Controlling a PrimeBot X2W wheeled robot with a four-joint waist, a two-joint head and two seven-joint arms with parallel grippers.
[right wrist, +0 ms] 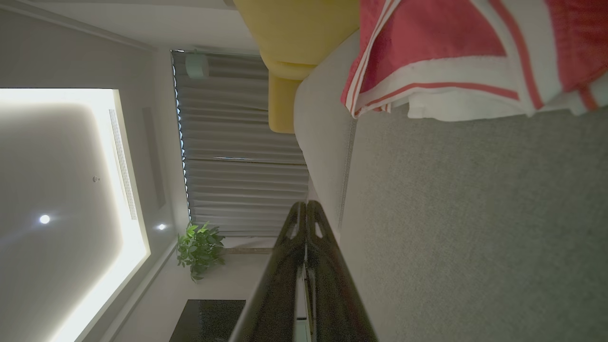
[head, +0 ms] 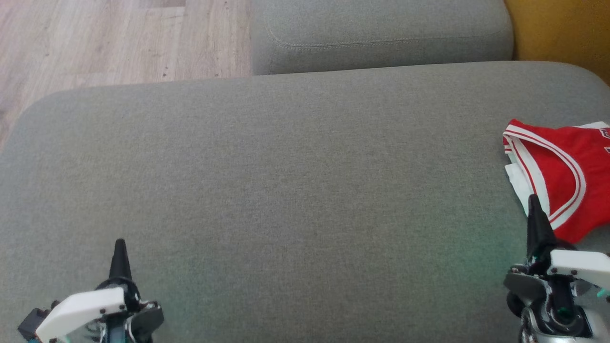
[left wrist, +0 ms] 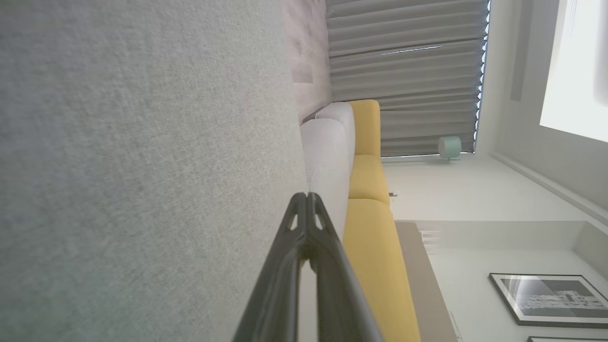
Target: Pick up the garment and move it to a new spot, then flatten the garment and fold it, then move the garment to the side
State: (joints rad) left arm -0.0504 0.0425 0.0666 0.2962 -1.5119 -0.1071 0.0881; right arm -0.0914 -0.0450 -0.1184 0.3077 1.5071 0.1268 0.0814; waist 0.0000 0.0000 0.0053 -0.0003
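The garment [head: 562, 178] is a red jersey with white and red striped trim, lying folded on the grey sofa cushion [head: 286, 181] at the far right, partly cut off by the frame edge. It also fills the top right of the right wrist view as the garment [right wrist: 427, 52]. My right gripper [head: 534, 202] is shut and empty, its tip just in front of the jersey's near edge. My left gripper [head: 119, 245] is shut and empty at the lower left, over bare cushion. Both wrist views show the fingertips pressed together: left gripper [left wrist: 306, 195], right gripper [right wrist: 305, 204].
A second grey cushion [head: 381, 33] lies beyond the main one. Wooden floor [head: 119, 38] shows at the upper left, past the cushion's rounded edge. A yellow sofa part [head: 562, 28] sits at the upper right. The broad middle of the cushion is bare fabric.
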